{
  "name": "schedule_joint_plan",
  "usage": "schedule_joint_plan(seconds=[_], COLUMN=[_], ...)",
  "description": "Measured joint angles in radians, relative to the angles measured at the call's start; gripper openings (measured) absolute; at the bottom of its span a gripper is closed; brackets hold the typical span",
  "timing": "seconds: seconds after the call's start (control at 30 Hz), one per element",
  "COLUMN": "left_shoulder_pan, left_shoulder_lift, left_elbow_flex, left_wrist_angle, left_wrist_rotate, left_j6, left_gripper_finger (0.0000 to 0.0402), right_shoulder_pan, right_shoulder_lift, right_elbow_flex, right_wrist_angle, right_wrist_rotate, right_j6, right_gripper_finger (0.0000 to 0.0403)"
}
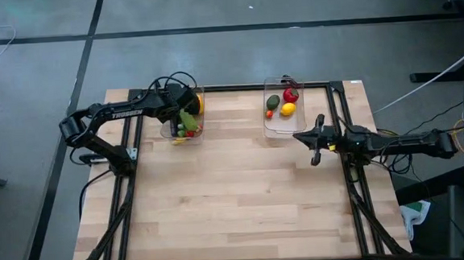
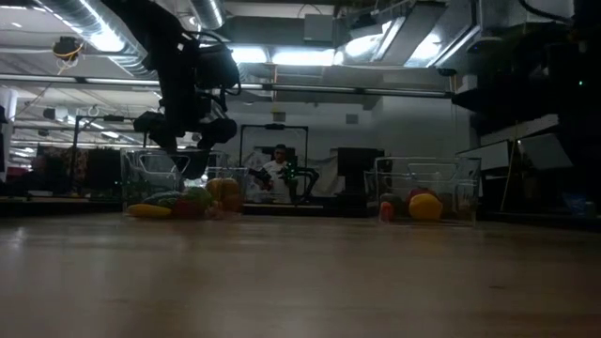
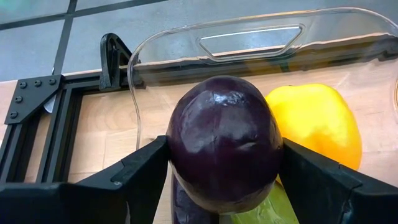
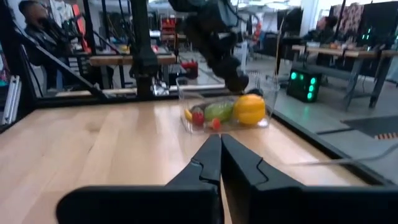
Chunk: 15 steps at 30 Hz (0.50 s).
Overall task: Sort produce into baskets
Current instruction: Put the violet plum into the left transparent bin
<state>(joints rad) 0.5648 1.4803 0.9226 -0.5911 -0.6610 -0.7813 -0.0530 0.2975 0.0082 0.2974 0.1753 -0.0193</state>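
The eggplant, dark purple and glossy, sits clamped between my left jaws, held over the left basket, whose clear rim and handle slot curve behind it; a yellow pepper lies just beside the eggplant inside that basket, and something green shows beneath. From the high view, my left jaws hang over the left basket at the far left part of the worktop, with green, yellow and red pieces showing in it, though the eggplant itself is hidden under my arm there. The right basket stands well apart at the far right, holding a red tomato, a lemon, a green avocado and a tiny red piece. My right jaws wait pressed together just beside the near edge of that basket. In the low view, my left jaws hover above the left basket, where a yellow pepper lying on its side and a pile of green and red pieces rest; the right basket shows the lemon. A person sits in the room beyond. In the right wrist view, my right jaws meet tip to tip, empty, pointing across the worktop at the left basket and my left arm above it.
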Motion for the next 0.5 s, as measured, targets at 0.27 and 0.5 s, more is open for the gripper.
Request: schedule_joint_plan(seconds=[0.27, 0.5], left_shoulder_pan=[0.0, 0.0], left_shoulder_lift=[0.0, 0.0], left_elbow_flex=[0.0, 0.0], left_wrist_angle=[0.0, 0.0], left_wrist_rotate=[0.0, 0.0], left_j6=[-0.002, -0.003], left_gripper_finger=[0.0279, 0.0279], right_shoulder_pan=[0.0, 0.0], right_shoulder_lift=[-0.112, -0.147], right_elbow_flex=[0.0, -0.001], right_wrist_angle=[-0.071, -0.161], right_wrist_rotate=[0.001, 0.001], right_j6=[-0.019, -0.015], right_gripper_finger=[0.0012, 0.0012])
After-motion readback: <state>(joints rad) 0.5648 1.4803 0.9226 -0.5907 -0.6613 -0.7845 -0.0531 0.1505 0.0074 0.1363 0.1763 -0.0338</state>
